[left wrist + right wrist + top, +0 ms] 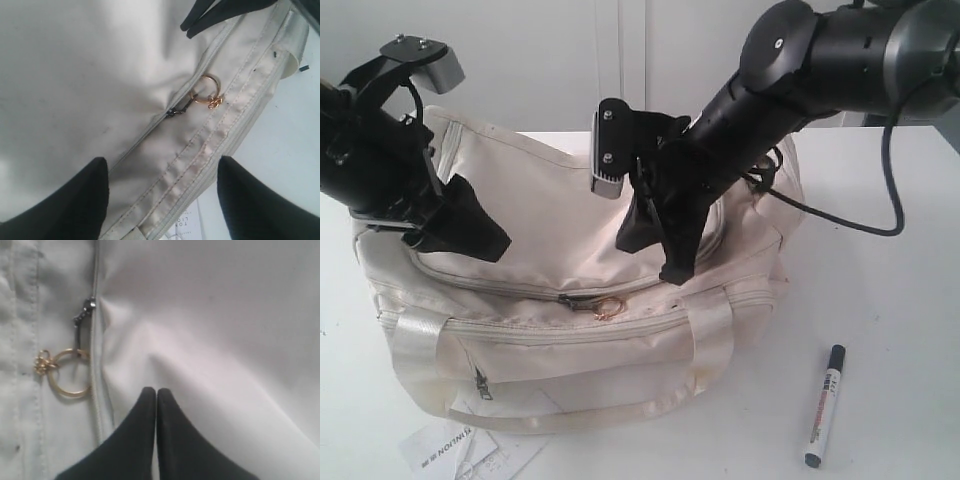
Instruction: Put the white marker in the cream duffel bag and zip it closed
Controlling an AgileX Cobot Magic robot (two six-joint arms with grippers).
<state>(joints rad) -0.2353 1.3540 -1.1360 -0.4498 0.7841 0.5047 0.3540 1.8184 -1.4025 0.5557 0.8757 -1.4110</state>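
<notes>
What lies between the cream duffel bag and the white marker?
Only bare table, seen in the exterior view, separates the cream duffel bag from the white marker.

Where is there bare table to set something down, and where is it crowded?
Free: table right of the cream duffel bag, either side of the white marker. Crowded: the front left corner with paper tags, and above the bag, where the left gripper and right gripper hang.

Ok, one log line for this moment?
marker: on table beside bag; left end effector: open; right end effector: shut by zip ring
</notes>
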